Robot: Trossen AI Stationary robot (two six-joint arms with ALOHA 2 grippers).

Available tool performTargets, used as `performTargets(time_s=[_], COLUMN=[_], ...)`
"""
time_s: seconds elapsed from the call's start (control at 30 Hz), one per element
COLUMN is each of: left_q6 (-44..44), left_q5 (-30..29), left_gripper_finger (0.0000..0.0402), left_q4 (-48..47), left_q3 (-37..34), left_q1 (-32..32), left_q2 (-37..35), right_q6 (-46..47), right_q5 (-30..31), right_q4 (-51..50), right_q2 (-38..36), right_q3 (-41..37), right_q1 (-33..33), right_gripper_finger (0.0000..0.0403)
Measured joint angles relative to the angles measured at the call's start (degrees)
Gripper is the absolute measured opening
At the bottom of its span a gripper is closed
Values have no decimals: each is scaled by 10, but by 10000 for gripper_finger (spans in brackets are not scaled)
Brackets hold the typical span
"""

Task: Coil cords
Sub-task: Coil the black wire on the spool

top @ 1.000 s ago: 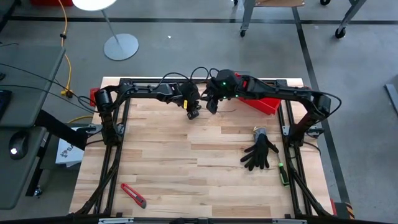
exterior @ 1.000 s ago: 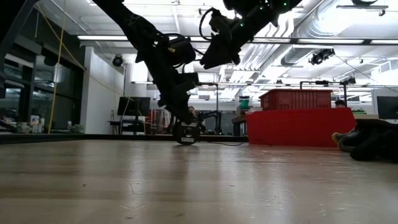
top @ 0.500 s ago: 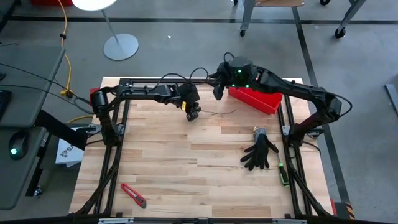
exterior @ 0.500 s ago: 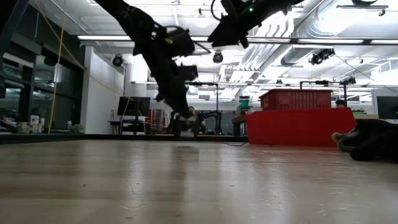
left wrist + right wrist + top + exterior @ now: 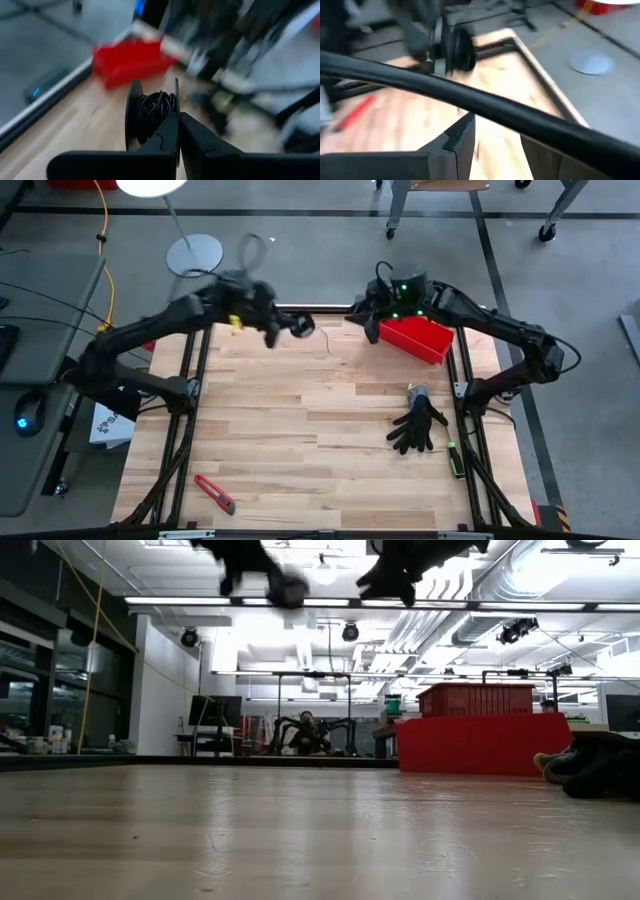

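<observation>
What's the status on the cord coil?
Left hand shut on the spool, lifted over the table's far edge. Right hand open by the red bin. Nothing blocking.

A robotics lab: grey concrete floor, exposed ceiling ducts (strip lights too), more robot arms behind.

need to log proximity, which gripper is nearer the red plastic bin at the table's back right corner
Right. The right gripper hovers open just off the red plastic bin, at its inner end. The left gripper, shut on the small round black spool, is farther away toward the table's middle.
</observation>
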Motion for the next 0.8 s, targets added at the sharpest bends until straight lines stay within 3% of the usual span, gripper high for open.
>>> performTargets(time_s=[0.2, 0.43, 0.8], left_q6=[-138, -349, -573], left_q5=[4, 48, 128], left_gripper_finger=[0, 0, 0], left_q4=[-14, -70, -64], left_q3=[56, 105, 105], left_q1=[12, 16, 13], left_q2=[-77, -86, -47], right_q6=[39, 73, 20], right_q5=[-23, -29, 66], right_q4=[86, 184, 198], right_q2=[8, 12, 12], right_q3=[0, 0, 0], right_q1=[42, 92, 132], right_gripper_finger=[144, 144, 144])
